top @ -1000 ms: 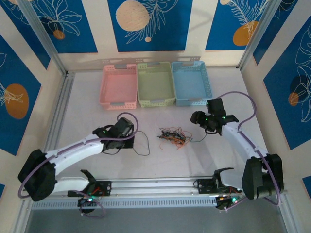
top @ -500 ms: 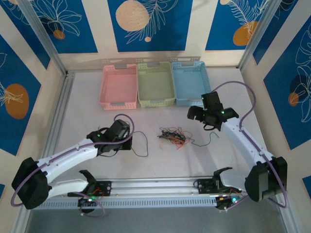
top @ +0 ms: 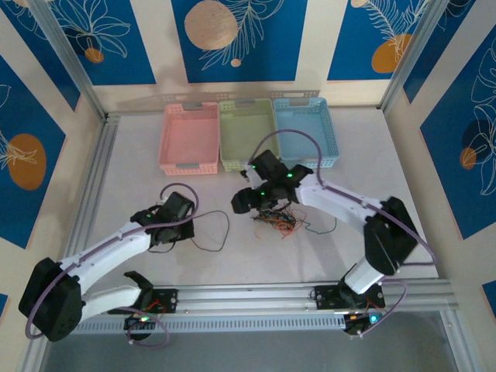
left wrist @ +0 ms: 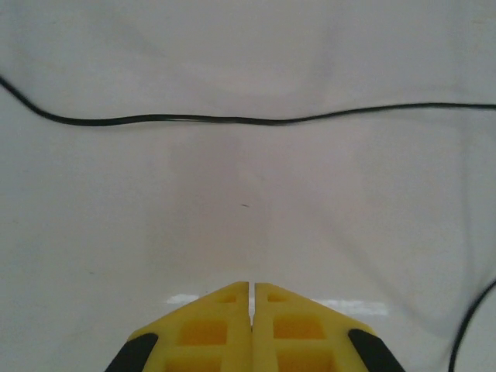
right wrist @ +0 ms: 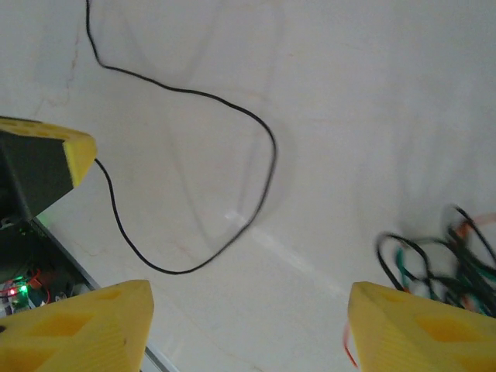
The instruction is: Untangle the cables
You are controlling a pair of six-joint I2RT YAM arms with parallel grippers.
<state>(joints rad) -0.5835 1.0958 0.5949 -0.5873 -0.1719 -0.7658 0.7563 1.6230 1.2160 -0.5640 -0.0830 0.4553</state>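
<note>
- Setting: a robotics laboratory test cell, with nothing domestic or commercial about it.
- Two white robot arms, the left arm (top: 108,248) and the right arm (top: 341,203), were bolted side by side to a slotted metal rail (top: 248,291) at the near edge of a bare white table (top: 325,256).
- Metal posts (top: 68,58) framed the table, and blue printed panels (top: 271,39) closed it in.
- A lilac hose (top: 287,136) looped along the right arm; a circuit board (top: 364,316) with lit lamps sat exposed at its base.
- A pink basket (top: 188,136), a green basket (top: 246,132) and a blue basket (top: 304,132) stood in a row at the far side.
</note>
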